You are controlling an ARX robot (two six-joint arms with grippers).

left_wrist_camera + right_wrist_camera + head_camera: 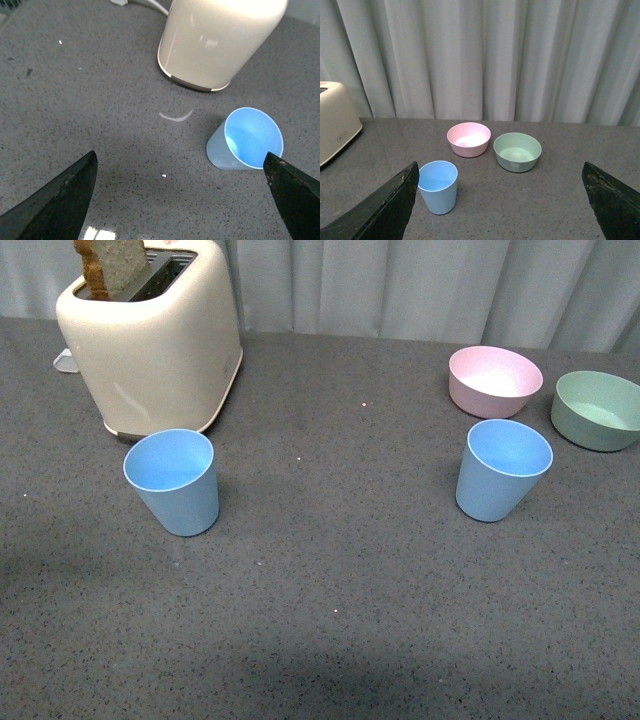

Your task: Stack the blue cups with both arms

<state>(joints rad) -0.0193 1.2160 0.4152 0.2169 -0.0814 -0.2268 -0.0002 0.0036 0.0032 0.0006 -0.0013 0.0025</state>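
Observation:
Two light blue cups stand upright on the grey table. One blue cup [173,481] is at the left, just in front of the toaster; the other blue cup [502,469] is at the right, in front of the pink bowl. Neither arm shows in the front view. My left gripper [180,162] is open above the table, and the left cup [246,140] sits by one black fingertip [292,192]. My right gripper [500,172] is open too, with the right cup [438,186] close to one fingertip [382,212]. Nothing is held.
A cream toaster [152,332] with a slice of bread in it stands at the back left. A pink bowl [494,380] and a green bowl [599,409] sit at the back right. A grey curtain [485,55] hangs behind the table.

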